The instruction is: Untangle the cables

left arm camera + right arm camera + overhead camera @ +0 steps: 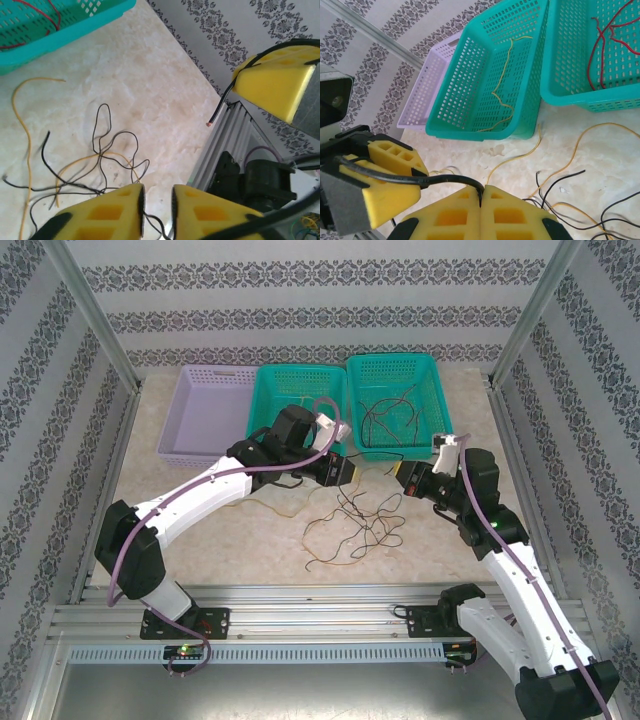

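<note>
A loose tangle of black and yellow cables point(355, 525) lies on the table between the arms, seen closer as black loops point(107, 150). One black cable point(445, 178) stretches between my two grippers. My right gripper point(481, 192) is shut on one end of it, and a short tail with a copper tip point(209, 123) hangs below it. My left gripper point(157, 192) has its jaws drawn close, with that black cable running between the pads. Both grippers point(350, 472) point(405, 475) hover just in front of the baskets. Red cables point(605, 45) lie in the right teal basket, and a yellow cable point(502, 95) in the middle one.
Three baskets stand in a row at the back: lilac point(200, 415), teal point(270, 390) and teal point(395, 370). Aluminium frame posts point(95, 325) and patterned walls enclose the table. A metal rail point(300, 625) runs along the near edge.
</note>
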Available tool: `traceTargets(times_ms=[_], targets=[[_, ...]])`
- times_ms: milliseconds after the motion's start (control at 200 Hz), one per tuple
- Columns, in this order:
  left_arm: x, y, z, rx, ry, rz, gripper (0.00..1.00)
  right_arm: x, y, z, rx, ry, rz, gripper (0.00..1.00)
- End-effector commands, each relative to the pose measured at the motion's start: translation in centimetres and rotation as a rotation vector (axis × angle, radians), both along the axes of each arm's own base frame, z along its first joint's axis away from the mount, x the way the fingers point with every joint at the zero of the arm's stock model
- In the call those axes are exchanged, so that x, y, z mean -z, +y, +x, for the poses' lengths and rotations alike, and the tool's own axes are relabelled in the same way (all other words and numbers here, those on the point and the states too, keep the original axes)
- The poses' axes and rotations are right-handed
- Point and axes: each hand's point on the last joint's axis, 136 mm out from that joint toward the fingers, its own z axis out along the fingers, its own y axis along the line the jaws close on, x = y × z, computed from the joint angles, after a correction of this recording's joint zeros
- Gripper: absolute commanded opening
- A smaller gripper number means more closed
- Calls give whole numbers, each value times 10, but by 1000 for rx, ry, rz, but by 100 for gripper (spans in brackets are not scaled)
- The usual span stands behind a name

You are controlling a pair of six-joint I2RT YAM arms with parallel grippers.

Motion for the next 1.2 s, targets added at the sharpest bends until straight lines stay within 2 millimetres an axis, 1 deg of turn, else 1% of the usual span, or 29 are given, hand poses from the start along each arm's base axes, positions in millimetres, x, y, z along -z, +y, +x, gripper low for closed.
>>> traceTargets(times_ms=[0,95,165,265,345,420,480,540,625,719,799,879,1054,1154,1194], targets=[[-18,-5,6,-5,-72,-12,0,-12,4,1,-15,-37,7,0],[-28,2,6,-26,-97,-5,0,-8,2,2,-8,-32,-9,0],[-32,14,10,-73,-111,21,0,-4,-2,3,11,-21,-30,0],[-38,41,20,-178,-110,69,0,4,-7,3,31,-5,-56,20],[-46,65,26,-265,-116,92,0,8,-6,1,20,-7,-55,40],[-53,85,30,-344,-121,120,0,13,1,-4,-25,-14,-39,47],[-56,93,31,-379,-118,127,0,16,11,-11,-88,-28,0,53],[-60,96,30,-393,-115,120,0,22,22,-16,-132,-35,52,55],[-62,96,30,-409,-102,105,0,38,42,-27,-210,-28,99,58],[-65,97,32,-432,-98,88,0,57,68,-41,-288,-46,60,62],[-66,95,33,-431,-93,77,0,67,87,-49,-326,-78,-1,63],[-69,94,33,-431,-91,68,0,73,98,-48,-335,-108,-33,64],[-78,96,29,-437,-87,49,0,99,108,-35,-333,-116,-196,64],[-79,98,26,-439,-85,43,0,109,120,-32,-365,-104,-218,63],[-79,99,25,-441,-83,44,0,111,126,-32,-382,-101,-216,60]])
